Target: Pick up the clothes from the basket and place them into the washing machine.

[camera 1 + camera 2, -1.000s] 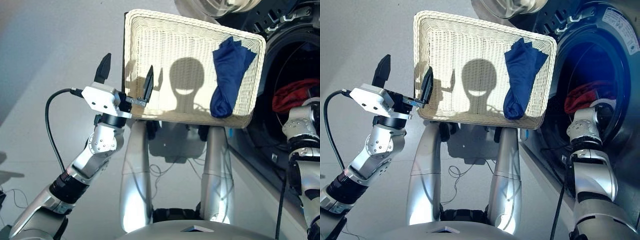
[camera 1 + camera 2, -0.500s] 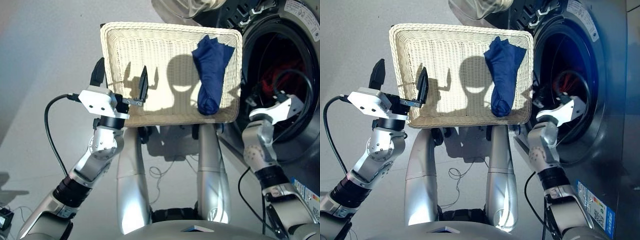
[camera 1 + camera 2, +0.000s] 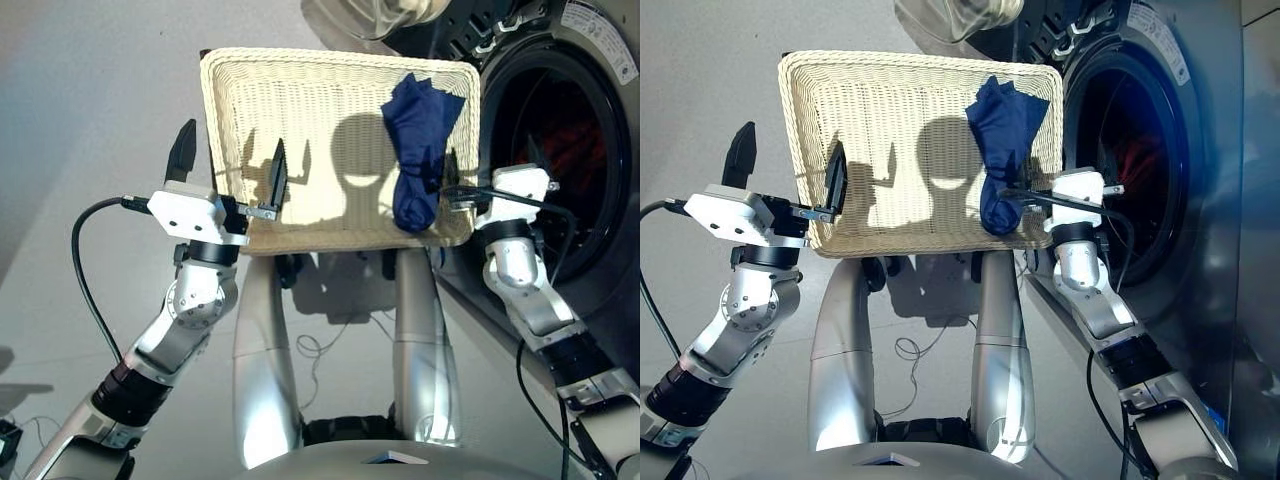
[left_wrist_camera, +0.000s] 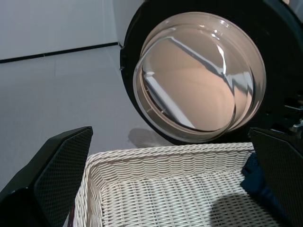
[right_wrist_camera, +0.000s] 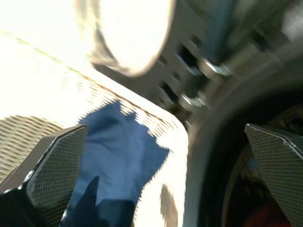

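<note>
The cream wicker basket (image 3: 300, 100) lies in front of me with one dark navy garment (image 3: 418, 150) along its right side. My left gripper (image 3: 232, 150) is open and straddles the basket's left rim, holding nothing. My right gripper (image 3: 1025, 185) is open at the basket's right rim, right beside the navy garment's lower end and holding nothing; in the right wrist view the garment (image 5: 118, 161) lies between its fingers. To the right is the washing machine (image 3: 590, 250) with its drum open. A red garment (image 3: 578, 150) lies inside the drum.
The machine's round glass door (image 4: 199, 85) stands swung open just beyond the basket's far edge. Grey floor (image 3: 90, 100) spreads out to the left. A black cable (image 3: 85, 270) loops off my left wrist, and thin wires (image 3: 320, 345) lie on the floor below the basket.
My right arm has come out of the drum and swung left to the basket's right rim, by the navy garment. The camera shifted. The left gripper has barely moved.
</note>
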